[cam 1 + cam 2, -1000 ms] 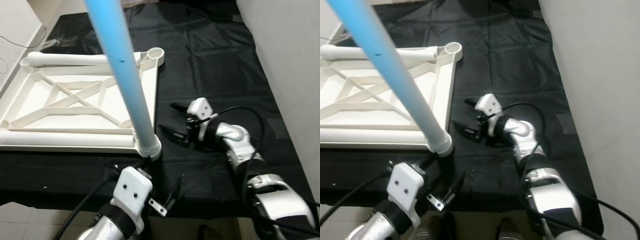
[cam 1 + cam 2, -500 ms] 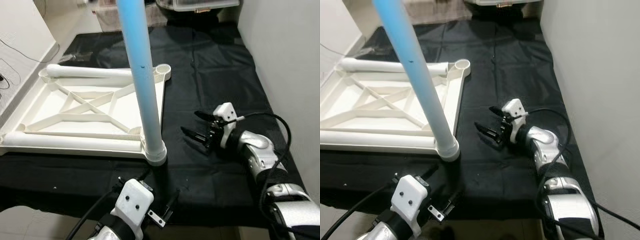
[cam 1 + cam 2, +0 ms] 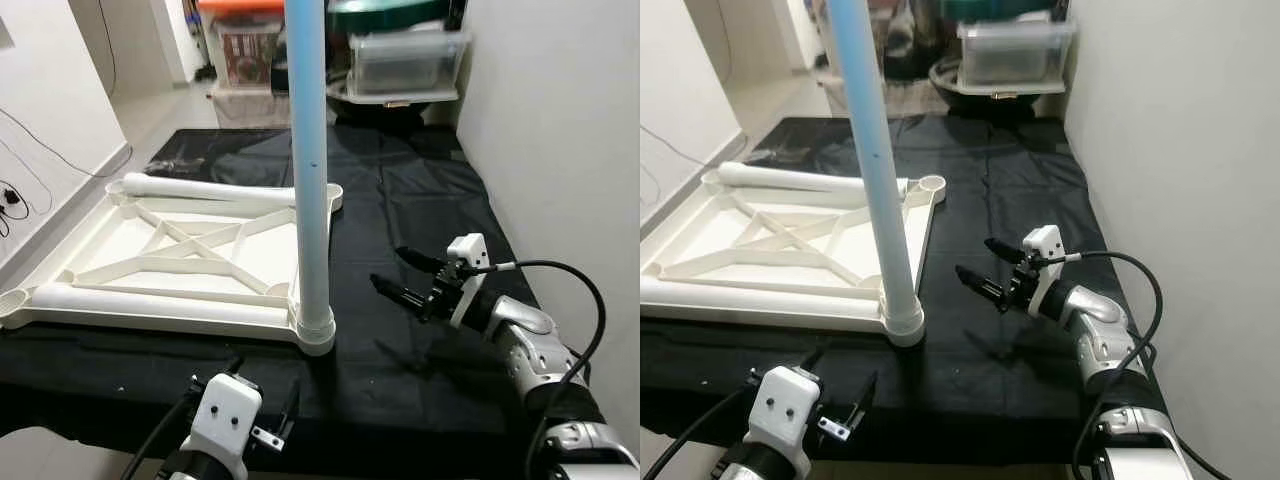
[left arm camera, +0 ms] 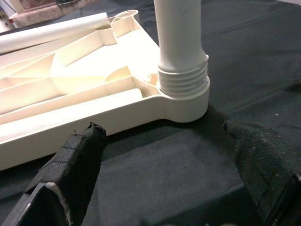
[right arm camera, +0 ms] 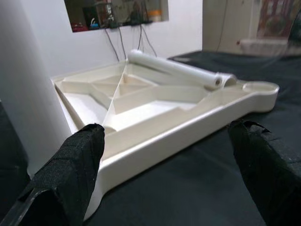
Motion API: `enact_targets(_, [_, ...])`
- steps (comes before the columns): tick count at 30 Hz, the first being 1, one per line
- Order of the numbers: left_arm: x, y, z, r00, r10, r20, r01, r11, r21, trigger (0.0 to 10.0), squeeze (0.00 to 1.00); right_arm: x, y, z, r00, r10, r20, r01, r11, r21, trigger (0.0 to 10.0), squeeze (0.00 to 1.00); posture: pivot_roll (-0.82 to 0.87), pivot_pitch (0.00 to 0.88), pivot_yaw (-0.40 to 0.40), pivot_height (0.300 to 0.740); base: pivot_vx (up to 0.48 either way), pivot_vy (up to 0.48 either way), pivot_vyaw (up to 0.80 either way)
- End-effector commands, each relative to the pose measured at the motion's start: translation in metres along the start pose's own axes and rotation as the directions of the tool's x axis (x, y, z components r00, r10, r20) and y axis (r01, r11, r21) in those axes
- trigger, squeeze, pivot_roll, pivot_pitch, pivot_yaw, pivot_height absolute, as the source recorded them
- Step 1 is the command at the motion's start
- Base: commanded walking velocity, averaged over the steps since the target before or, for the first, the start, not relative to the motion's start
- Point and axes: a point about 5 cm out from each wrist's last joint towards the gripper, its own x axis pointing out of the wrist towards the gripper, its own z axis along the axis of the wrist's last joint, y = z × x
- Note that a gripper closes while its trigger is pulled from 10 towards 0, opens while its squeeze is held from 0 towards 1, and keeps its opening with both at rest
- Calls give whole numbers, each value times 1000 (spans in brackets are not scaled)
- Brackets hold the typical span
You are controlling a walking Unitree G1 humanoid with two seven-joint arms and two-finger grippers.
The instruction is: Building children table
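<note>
A white child's table top (image 3: 180, 245) lies upside down on a black cloth (image 3: 400, 190). A light blue leg (image 3: 308, 150) stands upright in its near right corner socket (image 3: 316, 330). Two white legs lie on the frame, one along the back (image 3: 200, 188) and one along the front (image 3: 150, 303). The back right socket (image 3: 333, 192) is empty. My right gripper (image 3: 392, 270) hovers open to the right of the blue leg, pointing at it, apart from it. My left gripper (image 3: 262, 385) is open just in front of the leg's base, its fingers (image 4: 75, 160) holding nothing.
Plastic storage boxes (image 3: 405, 60) stand at the far end of the cloth. A white wall (image 3: 560, 150) runs close along the right. Cables (image 3: 15, 195) hang on the left wall. Pale floor (image 3: 170, 110) lies beyond the cloth at the back left.
The view has tilted up, so the boxes and far floor now show. The left gripper sits a little further back from the blue leg's base. Both grippers stay open.
</note>
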Motion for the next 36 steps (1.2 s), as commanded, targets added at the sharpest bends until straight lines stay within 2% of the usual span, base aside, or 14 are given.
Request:
enact_targets(1, [1, 3, -4, 1000, 28, -12, -28, 1000, 3, 10000, 0, 2, -5, -5, 993, -118, -17, 118, 993, -14, 10000, 0, 62, 10, 28, 740, 0, 0, 0])
enact_targets(3, [2, 5, -7, 998, 55, -14, -55, 998, 1, 10000, 0, -2, -16, -20, 902, -430, -43, 427, 902, -69, 10000, 0, 67, 3, 30, 740, 0, 0, 0])
enact_targets(4, [3, 6, -8, 998, 67, -14, -67, 998, 1, 10000, 0, -6, -17, -24, 856, -515, -47, 510, 856, -84, 10000, 0, 67, 3, 30, 740, 0, 0, 0])
enact_targets(6, [3, 7, -8, 997, 72, -13, -72, 997, 0, 10000, 0, -8, -18, -26, 836, -546, -48, 541, 836, -88, 10000, 0, 67, 3, 30, 740, 0, 0, 0])
enact_targets(8, [3, 12, -8, 993, 114, -8, -114, 993, -2, 10000, 0, -13, -8, -30, 797, -604, -34, 600, 796, -82, 10000, 0, 71, 0, 28, 740, 0, 0, 0])
enact_targets(9, [3, 12, -8, 993, 114, -8, -114, 993, -2, 10000, 0, -13, -8, -30, 797, -604, -34, 600, 796, -82, 10000, 0, 71, 0, 28, 740, 0, 0, 0])
enact_targets(11, [-1, 21, -10, 983, 184, -2, -184, 983, 6, 10000, 0, -14, 23, -35, 811, -585, -24, 583, 810, -54, 10000, 0, 64, 0, 33, 740, 0, 0, 0])
enact_targets(13, [-2, 22, -10, 981, 193, -2, -193, 981, 13, 10000, 0, -13, 31, -36, 820, -571, -24, 570, 820, -51, 10000, 0, 64, 0, 33, 740, 0, 0, 0])
enact_targets(14, [-4, 23, -10, 979, 203, -1, -203, 979, 14, 10000, 0, -11, 52, -36, 849, -528, -9, 527, 849, -36, 10000, 0, 63, 0, 33, 740, 0, 0, 0])
enact_targets(18, [-6, 23, -8, 977, 215, 3, -215, 977, 12, 10000, 0, -9, 67, -35, 872, -490, 2, 489, 872, -20, 10000, 0, 60, 0, 35, 740, 0, 0, 0])
enact_targets(23, [-8, 24, -4, 974, 224, 19, -224, 974, 13, 10000, 0, -9, 74, -32, 881, -473, 23, 473, 880, -45, 10000, 0, 50, 0, 29, 740, 0, 0, 0])
enact_targets(27, [-11, 27, -2, 966, 258, 31, -258, 966, 7, 10000, 0, -19, 73, -32, 855, -518, 7, 517, 853, -73, 10000, 0, 48, 0, 25, 740, 0, 0, 0])
enact_targets(29, [-10, 28, -4, 963, 270, 24, -270, 963, -9, 10000, 0, -28, 70, -36, 825, -565, -25, 561, 823, -91, 10000, 0, 52, 0, 19, 740, 0, 0, 0])
enact_targets(36, [-7, 25, -6, 966, 259, 19, -258, 966, -12, 10000, 0, -28, 71, -37, 817, -575, -42, 571, 817, -75, 10000, 0, 48, 0, 15, 740, 0, 0, -184])
